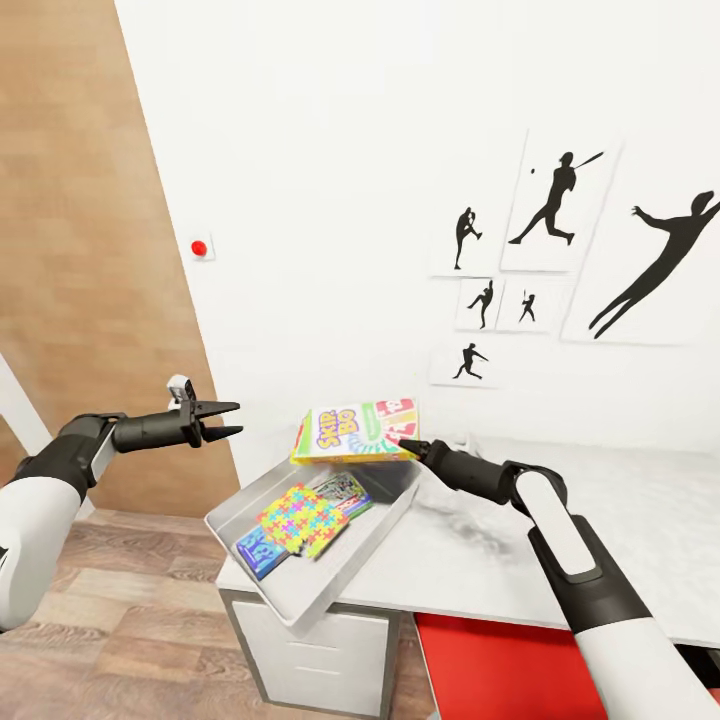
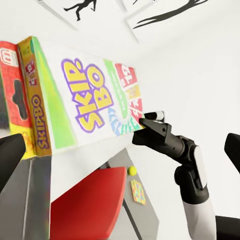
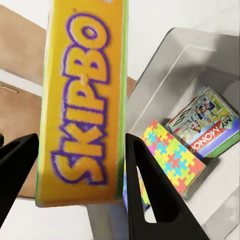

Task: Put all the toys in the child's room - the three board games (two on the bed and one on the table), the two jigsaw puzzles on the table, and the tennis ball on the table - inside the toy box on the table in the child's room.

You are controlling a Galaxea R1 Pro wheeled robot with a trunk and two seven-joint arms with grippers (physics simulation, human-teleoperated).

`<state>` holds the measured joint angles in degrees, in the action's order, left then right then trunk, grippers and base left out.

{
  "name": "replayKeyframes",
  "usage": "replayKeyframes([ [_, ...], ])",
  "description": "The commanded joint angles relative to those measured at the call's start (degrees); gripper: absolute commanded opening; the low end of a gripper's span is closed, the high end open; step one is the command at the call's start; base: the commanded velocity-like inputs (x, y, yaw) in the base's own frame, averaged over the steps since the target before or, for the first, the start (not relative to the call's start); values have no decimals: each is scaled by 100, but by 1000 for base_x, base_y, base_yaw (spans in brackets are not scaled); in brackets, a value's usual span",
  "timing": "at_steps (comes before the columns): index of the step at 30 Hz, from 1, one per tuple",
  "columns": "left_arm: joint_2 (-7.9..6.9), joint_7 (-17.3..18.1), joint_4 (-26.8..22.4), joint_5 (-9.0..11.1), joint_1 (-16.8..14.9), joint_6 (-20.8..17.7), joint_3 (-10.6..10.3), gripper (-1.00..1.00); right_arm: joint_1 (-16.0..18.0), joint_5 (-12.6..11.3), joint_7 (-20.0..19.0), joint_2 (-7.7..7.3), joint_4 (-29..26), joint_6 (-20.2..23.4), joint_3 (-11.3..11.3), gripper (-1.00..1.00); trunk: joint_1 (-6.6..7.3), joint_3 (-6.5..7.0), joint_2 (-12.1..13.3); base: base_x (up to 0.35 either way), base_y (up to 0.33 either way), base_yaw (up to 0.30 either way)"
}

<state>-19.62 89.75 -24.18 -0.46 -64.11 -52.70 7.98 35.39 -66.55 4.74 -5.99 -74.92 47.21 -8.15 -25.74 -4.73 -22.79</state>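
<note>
My right gripper is shut on the yellow-orange SKIP BO board game, holding it above the far edge of the grey toy box at the table's left end. In the right wrist view the game sits clamped between the dark fingers. Inside the box lie a jigsaw puzzle, a Monopoly board game and a blue board game. My left gripper hangs open to the left of the box. The left wrist view shows the tennis ball and another puzzle on a grey surface.
A brown wooden door stands left of the table, with a red button on the white wall beside it. Black sports silhouettes hang above the table. A red panel sits under the table beside white drawers.
</note>
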Motion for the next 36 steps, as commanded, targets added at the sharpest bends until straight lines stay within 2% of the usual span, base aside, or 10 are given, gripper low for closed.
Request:
replayKeyframes([
  [1,-3,25,1,-5,-5,-59,3,100,7,-32,51,-5,-32,9,-12,-100,-4,-14,-13,0,135,0],
  [3,5,25,2,-1,-5,-59,3,100,10,-38,65,34,20,12,-2,-100,-4,-14,-13,0,189,0],
  [7,4,25,8,1,-5,-59,8,100,101,-43,74,38,576,51,12,-100,-4,-14,-13,0,110,0],
  [10,-10,25,9,-3,-5,-57,101,100,555,-37,88,42,983,508,-5,-100,-4,-14,-13,0,29,0],
  [13,-13,25,9,-6,-5,-56,192,100,886,-38,111,43,1093,959,2,-100,-4,-14,-13,0,9,0],
  [17,-15,25,9,-7,-3,-56,229,100,1129,-38,143,23,1094,1171,12,-100,-4,-14,-13,0,3,0],
  [28,-15,25,9,-7,30,-56,250,100,1302,-65,237,38,1041,1250,25,-100,-4,-14,-13,0,26,0],
  [33,-179,25,14,6,30,-47,413,100,1464,165,77,-125,1204,1092,-134,-100,-4,-14,-13,0,0,0],
  [35,-210,25,16,12,30,-46,466,100,1462,239,18,-59,1266,1100,-199,-100,-4,-14,-13,0,0,0],
  [36,-242,25,17,20,30,-47,499,100,1428,201,56,-26,1231,1132,-168,-100,-4,-14,-13,0,0,0],
])
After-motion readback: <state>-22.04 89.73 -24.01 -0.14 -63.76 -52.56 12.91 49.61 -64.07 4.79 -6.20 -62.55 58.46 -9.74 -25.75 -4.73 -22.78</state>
